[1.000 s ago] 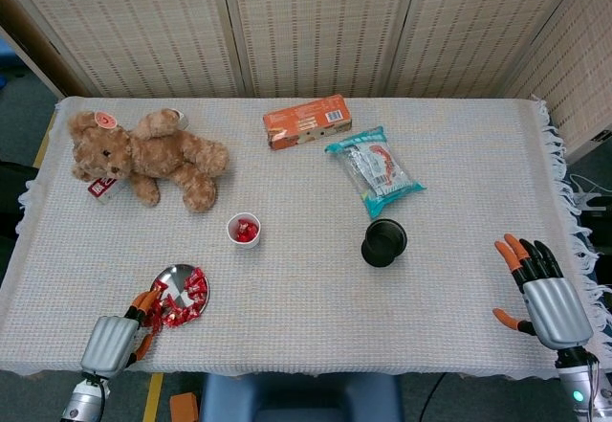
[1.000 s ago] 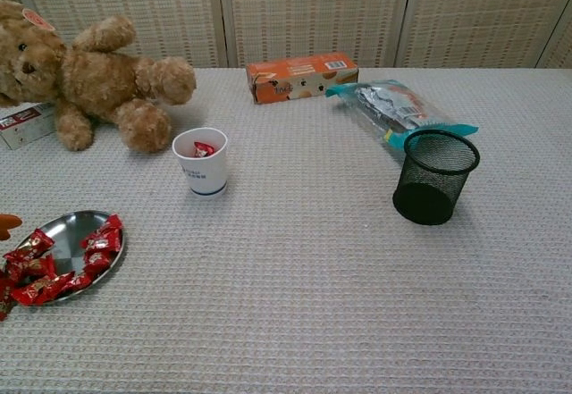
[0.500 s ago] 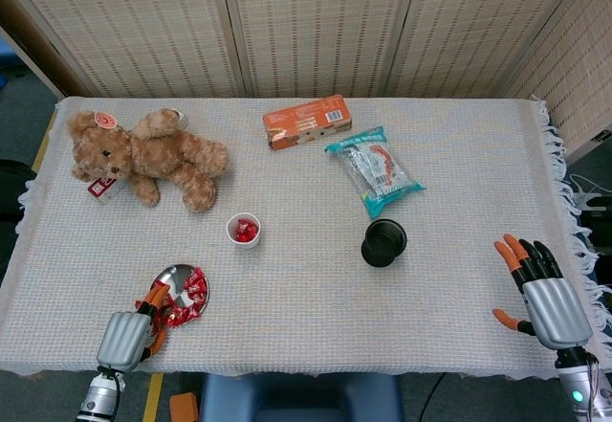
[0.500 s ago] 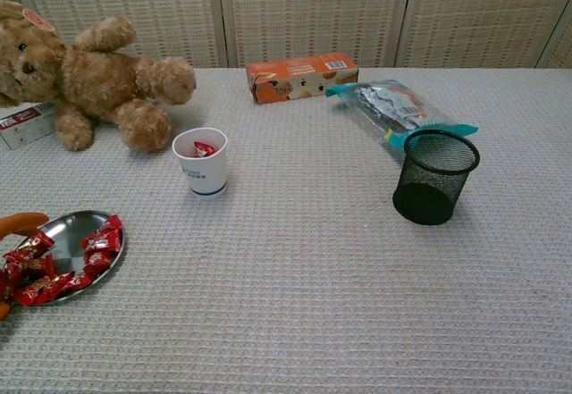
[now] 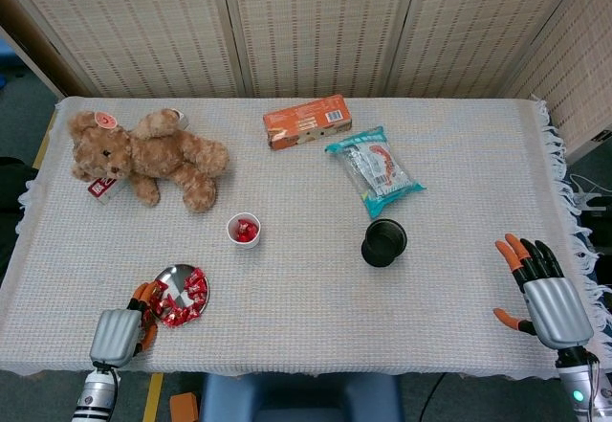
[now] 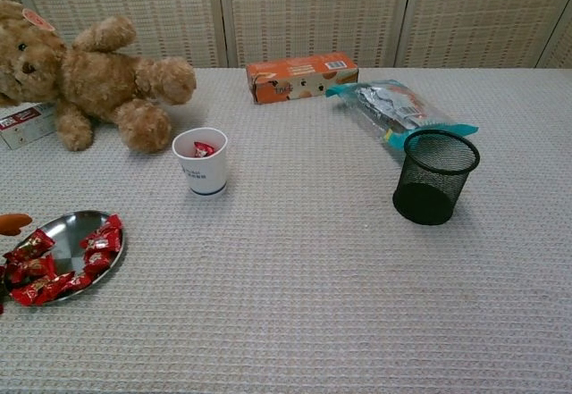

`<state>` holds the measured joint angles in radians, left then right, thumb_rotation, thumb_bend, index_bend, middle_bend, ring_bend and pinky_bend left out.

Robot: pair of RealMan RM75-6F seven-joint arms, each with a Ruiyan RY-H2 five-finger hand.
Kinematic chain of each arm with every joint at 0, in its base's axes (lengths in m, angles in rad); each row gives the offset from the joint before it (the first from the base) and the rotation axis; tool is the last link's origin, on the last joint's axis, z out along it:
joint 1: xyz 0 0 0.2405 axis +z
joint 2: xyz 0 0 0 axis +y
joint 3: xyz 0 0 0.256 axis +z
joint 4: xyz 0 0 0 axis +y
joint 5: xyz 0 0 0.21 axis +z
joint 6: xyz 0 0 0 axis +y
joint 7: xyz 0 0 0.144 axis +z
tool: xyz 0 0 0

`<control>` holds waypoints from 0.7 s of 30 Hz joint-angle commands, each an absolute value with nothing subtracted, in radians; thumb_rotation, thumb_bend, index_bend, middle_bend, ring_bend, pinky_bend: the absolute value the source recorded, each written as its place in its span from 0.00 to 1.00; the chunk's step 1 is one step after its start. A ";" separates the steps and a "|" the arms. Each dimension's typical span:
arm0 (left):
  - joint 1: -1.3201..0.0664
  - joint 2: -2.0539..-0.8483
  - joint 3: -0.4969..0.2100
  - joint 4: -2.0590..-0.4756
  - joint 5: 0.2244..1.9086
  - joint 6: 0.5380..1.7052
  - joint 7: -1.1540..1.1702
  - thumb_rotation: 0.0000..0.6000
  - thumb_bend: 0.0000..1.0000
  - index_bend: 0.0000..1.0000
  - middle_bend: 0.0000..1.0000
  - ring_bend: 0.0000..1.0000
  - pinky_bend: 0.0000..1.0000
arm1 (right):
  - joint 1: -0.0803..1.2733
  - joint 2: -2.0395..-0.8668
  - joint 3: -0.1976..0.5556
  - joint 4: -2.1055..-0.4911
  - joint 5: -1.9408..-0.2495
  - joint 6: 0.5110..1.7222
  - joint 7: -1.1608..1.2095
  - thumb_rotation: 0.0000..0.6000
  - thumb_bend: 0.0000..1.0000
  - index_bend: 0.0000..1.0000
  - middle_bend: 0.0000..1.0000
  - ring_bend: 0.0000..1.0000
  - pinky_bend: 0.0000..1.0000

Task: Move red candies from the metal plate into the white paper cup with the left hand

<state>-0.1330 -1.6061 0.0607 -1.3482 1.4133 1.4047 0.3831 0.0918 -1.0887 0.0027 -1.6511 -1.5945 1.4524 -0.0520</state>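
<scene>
The left hand (image 5: 119,334) sits at the near left edge of the counter (image 5: 459,250), its orange fingertips (image 5: 143,292) touching the left rim of the metal plate (image 5: 170,279); whether it holds a candy cannot be told, since the fingers are mostly hidden under the back of the hand. The plate holds a heap of red candies (image 6: 54,264) in shiny wrappers, with part of its bare steel showing. Further back and a little right stands the white paper cup (image 6: 201,162), upright, with red candies in it. A teddy bear (image 5: 148,157) lies behind it to the left. A black mesh pen cup (image 6: 434,176) stands upright to the right. The right hand (image 5: 546,295) hovers at the near right edge, fingers spread and holding nothing.
</scene>
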 commanded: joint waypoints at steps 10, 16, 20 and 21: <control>-0.109 -1.599 0.054 -1.343 1.416 1.424 0.396 1.00 0.37 0.09 0.17 0.82 1.00 | 0.092 -1.089 0.002 -1.653 -1.595 1.451 -0.055 1.00 0.04 0.00 0.00 0.00 0.00; -0.113 -1.604 0.042 -1.328 1.409 1.404 0.392 1.00 0.37 0.14 0.21 0.82 1.00 | 0.091 -1.089 0.001 -1.653 -1.596 1.453 -0.054 1.00 0.04 0.00 0.00 0.00 0.00; -0.111 -1.604 0.038 -1.323 1.404 1.396 0.394 1.00 0.37 0.16 0.24 0.82 1.00 | 0.091 -1.089 0.001 -1.653 -1.595 1.453 -0.054 1.00 0.04 0.00 0.00 0.00 0.00; -0.111 -1.604 0.037 -1.321 1.402 1.394 0.395 1.00 0.37 0.17 0.24 0.82 1.00 | 0.091 -1.089 0.001 -1.653 -1.595 1.452 -0.054 1.00 0.04 0.00 0.00 0.00 0.00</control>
